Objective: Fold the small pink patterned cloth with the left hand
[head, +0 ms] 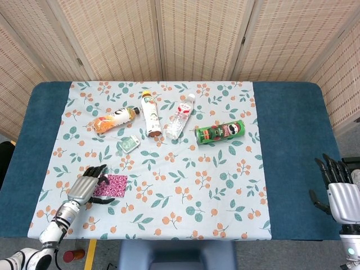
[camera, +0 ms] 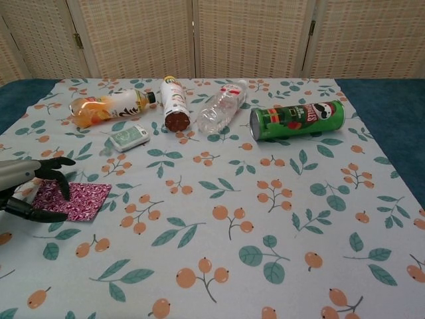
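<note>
Pink patterned cloth (head: 112,185) (camera: 72,201): lies flat on the floral tablecloth (head: 185,191) (camera: 265,199) near the front left corner, unfolded as far as the views show.

Left hand (head: 85,187) (camera: 26,189): over the cloth's left edge. Fingers (camera: 58,178) spread and curved downward over the left part of the cloth; thumb (camera: 36,213) stretched along the table at the cloth's near edge. Fingers and thumb well apart, nothing pinched between them. Whether the fingertips actually touch the fabric cannot be told from either view. Most of the cloth lies exposed to the right of the hand.

Right hand (head: 340,194): seen only in the head view, beyond the blue table edge at the far right, fingers upright and apart, holding nothing.

Views compared: chest view shows the gap between the left thumb and fingers and the cloth's pattern clearly; the left hand is cut by the frame's edge there. Head view shows the left forearm leading off the front edge, and the whole layout.

Other items, well apart from the cloth, lying on their sides: orange drink bottle (head: 115,119) (camera: 109,106), yellow-capped bottle (head: 150,114) (camera: 174,102), clear bottle (head: 179,116) (camera: 220,106), green chip can (head: 220,132) (camera: 297,119). Small white packet (head: 129,144) (camera: 129,137) lies between bottles and cloth.
</note>
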`<state>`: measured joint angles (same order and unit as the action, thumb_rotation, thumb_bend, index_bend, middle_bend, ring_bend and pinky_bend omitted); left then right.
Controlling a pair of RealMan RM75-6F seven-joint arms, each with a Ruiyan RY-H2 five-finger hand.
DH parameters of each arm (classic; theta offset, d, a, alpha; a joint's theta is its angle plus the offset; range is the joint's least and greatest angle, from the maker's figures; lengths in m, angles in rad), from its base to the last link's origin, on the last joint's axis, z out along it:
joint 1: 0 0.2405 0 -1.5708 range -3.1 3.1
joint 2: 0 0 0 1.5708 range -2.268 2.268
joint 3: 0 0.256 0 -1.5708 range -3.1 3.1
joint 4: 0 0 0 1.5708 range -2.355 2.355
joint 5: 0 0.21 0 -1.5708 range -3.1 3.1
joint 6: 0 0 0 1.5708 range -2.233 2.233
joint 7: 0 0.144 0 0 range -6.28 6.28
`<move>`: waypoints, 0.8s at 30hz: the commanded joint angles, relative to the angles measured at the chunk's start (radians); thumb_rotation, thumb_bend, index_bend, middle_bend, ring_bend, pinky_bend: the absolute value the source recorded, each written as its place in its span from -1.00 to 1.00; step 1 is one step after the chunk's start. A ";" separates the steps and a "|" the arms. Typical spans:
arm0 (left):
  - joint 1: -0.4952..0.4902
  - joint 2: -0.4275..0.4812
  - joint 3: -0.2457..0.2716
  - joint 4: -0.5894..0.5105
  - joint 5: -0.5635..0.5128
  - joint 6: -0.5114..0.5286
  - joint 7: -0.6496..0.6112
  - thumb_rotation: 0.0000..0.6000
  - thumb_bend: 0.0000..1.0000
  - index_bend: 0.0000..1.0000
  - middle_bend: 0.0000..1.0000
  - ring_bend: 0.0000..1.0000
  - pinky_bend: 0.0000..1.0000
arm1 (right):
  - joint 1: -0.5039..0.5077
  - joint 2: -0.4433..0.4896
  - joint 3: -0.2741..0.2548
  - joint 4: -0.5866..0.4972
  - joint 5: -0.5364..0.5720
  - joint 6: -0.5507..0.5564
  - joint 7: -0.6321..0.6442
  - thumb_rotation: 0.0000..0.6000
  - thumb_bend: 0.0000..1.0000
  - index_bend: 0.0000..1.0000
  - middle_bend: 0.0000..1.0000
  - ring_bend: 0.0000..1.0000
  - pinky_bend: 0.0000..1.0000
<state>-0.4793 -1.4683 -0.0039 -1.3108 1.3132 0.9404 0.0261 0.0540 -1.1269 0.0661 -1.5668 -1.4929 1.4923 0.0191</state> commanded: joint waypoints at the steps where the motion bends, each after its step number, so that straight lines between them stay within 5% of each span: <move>1: 0.009 0.008 0.001 0.009 -0.006 0.003 -0.013 0.00 -0.68 -0.21 -1.00 -1.00 -1.00 | 0.000 0.000 0.000 0.000 0.000 0.000 -0.001 1.00 -0.16 -1.00 -1.00 -1.00 -1.00; 24: 0.023 0.024 0.001 -0.004 0.022 0.022 -0.029 0.00 -0.68 -0.20 -1.00 -1.00 -1.00 | -0.007 0.001 -0.002 -0.004 -0.003 0.011 -0.002 1.00 -0.16 -1.00 -1.00 -1.00 -1.00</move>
<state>-0.4569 -1.4443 -0.0027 -1.3146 1.3359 0.9624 -0.0034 0.0467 -1.1256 0.0643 -1.5706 -1.4956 1.5032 0.0175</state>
